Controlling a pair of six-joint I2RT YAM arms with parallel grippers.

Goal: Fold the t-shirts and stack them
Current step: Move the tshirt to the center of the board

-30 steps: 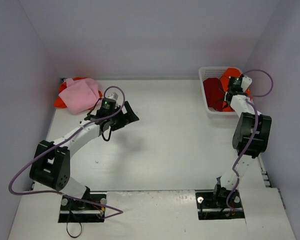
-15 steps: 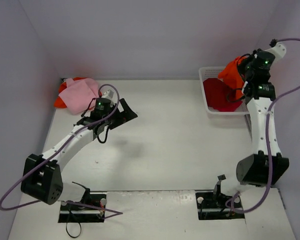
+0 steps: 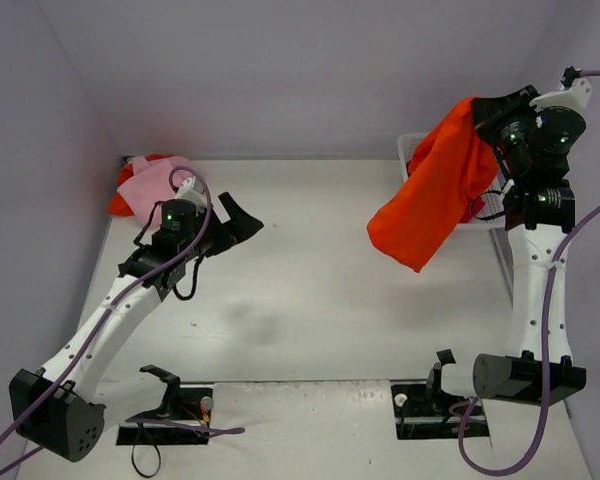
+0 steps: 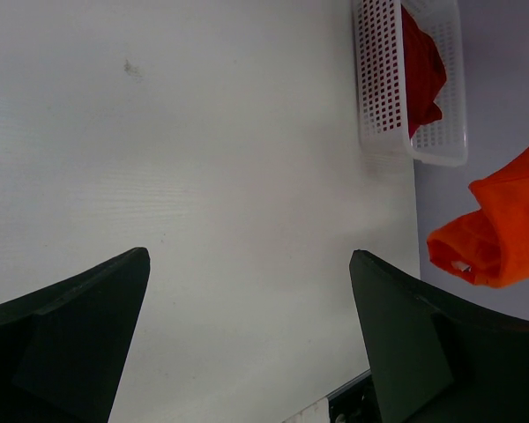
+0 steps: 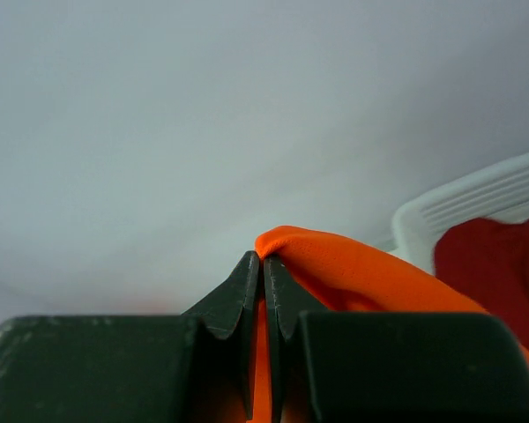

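Observation:
My right gripper (image 3: 477, 108) is shut on an orange t-shirt (image 3: 430, 190) and holds it high, so it hangs down over the table in front of the white basket (image 3: 408, 150). In the right wrist view the jaws (image 5: 264, 261) pinch an orange fold (image 5: 353, 273). A dark red shirt (image 4: 420, 57) lies in the basket (image 4: 379, 79). My left gripper (image 3: 236, 222) is open and empty above the left part of the table (image 3: 310, 290). A folded pink shirt (image 3: 155, 187) lies on an orange one (image 3: 120, 203) at the far left corner.
Grey walls enclose the table on three sides. The basket stands against the right wall at the back. The hanging orange shirt also shows in the left wrist view (image 4: 502, 229). The arm bases (image 3: 165, 415) sit at the near edge.
My right arm has lifted the orange t-shirt up out of the basket, and it now hangs unfurled. My left arm has swung a little left and up, still open.

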